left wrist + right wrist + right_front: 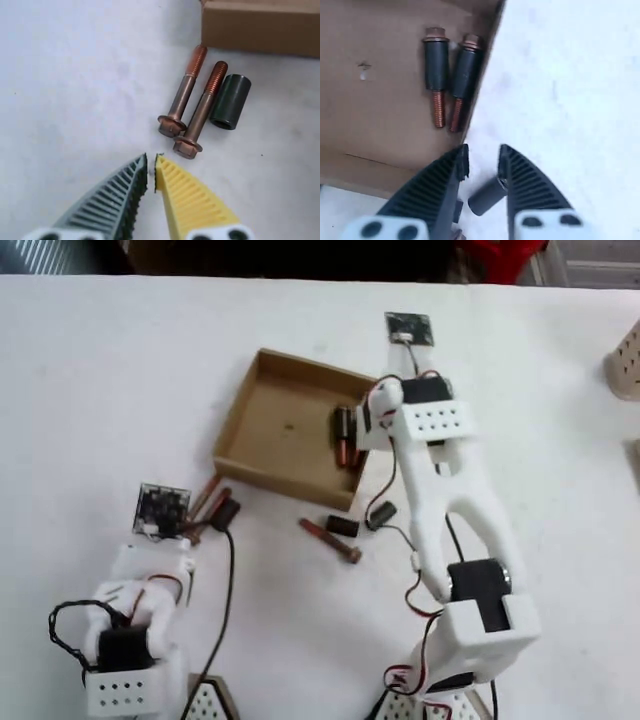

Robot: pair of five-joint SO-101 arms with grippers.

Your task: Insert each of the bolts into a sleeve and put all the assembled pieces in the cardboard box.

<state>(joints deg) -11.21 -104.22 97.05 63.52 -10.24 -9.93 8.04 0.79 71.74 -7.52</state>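
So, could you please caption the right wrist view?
Two sleeved bolts lie side by side in the cardboard box, near its wall.

I see copper-toned metal bolts (182, 95) with a dull sheen, a matt black sleeve (230, 101), a matt, fibrous cardboard box (260, 27), a smooth white tabletop (75, 75), and my left tool (151, 164) in ribbed plastic.

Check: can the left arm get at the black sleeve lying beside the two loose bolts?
Probably yes. The sleeve lies on open table just ahead of the shut left gripper, nothing over it. The nearer bolt lies close alongside, so a grasp could nudge it.
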